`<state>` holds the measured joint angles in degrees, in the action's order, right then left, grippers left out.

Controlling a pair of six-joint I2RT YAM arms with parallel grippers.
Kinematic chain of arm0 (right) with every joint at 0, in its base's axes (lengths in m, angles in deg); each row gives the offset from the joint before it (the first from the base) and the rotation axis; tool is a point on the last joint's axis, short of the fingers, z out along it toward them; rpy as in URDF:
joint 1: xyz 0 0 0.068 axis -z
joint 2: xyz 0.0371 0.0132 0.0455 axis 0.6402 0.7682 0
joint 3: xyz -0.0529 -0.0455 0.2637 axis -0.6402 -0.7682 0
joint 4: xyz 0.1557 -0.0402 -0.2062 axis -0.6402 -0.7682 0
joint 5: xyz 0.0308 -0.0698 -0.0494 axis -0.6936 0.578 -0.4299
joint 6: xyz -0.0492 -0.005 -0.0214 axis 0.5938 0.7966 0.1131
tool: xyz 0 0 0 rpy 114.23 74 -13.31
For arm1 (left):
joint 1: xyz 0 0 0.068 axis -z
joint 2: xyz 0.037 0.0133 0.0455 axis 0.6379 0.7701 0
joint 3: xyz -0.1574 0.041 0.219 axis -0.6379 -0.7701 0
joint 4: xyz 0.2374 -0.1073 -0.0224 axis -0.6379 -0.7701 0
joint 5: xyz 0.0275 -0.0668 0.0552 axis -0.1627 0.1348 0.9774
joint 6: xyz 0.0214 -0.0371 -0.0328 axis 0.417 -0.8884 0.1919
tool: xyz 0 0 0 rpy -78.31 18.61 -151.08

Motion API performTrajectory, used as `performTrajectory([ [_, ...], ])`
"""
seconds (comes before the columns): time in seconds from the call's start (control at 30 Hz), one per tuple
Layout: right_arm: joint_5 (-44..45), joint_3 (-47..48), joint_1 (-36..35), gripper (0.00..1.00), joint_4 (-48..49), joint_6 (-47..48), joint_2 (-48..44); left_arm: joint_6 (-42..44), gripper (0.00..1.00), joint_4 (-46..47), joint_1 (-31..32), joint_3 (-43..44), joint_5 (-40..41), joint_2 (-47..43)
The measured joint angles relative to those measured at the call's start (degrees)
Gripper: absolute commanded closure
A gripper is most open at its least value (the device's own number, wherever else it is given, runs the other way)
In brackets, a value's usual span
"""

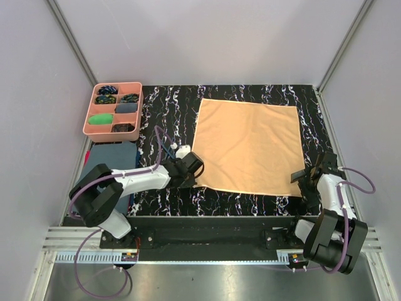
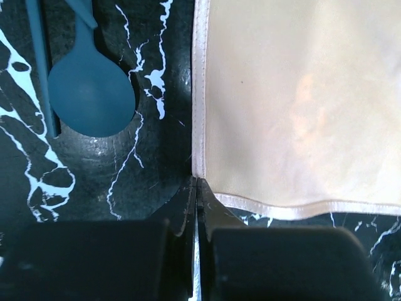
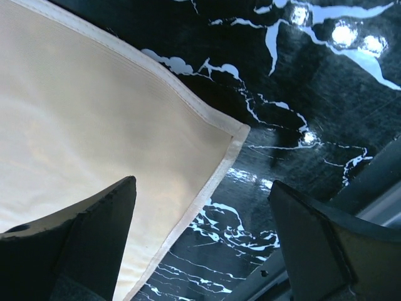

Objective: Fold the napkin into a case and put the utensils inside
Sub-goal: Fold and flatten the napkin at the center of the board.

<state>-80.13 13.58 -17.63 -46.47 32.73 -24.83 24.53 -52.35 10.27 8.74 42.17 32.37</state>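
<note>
The peach-orange napkin (image 1: 247,147) lies spread flat as a square on the black marbled mat. My left gripper (image 1: 194,175) is at its near-left corner. In the left wrist view the napkin (image 2: 301,106) fills the right side, and the left gripper (image 2: 197,182) is shut with its tips pinched on that corner's hem. To the left lie the dark blue utensils: a round-bowled spoon (image 2: 91,94) and a slim handle (image 2: 37,63). My right gripper (image 1: 307,175) hovers open over the near-right corner of the napkin (image 3: 81,125). That open right gripper (image 3: 202,183) straddles the hem. No case is formed.
A pink compartment tray (image 1: 89,119) with small coloured bundles stands at the back left. A dark blue-grey cloth (image 1: 113,155) lies in front of it, beside the left arm. The mat (image 1: 169,113) is bounded by white walls and the metal rail at the near edge.
</note>
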Motion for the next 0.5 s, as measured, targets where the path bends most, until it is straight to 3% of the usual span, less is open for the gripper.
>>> performTrajectory([
  [0.1,-0.26,0.00,0.00,0.23,-1.07,-0.15,0.02,2.36,1.00,-0.11,0.09,-0.07,-0.11,-1.90],
  [0.5,4.44,0.15,0.00,0.34,-4.15,-3.56,0.17,10.23,1.00,0.22,0.07,0.83,-0.92,-9.73],
])
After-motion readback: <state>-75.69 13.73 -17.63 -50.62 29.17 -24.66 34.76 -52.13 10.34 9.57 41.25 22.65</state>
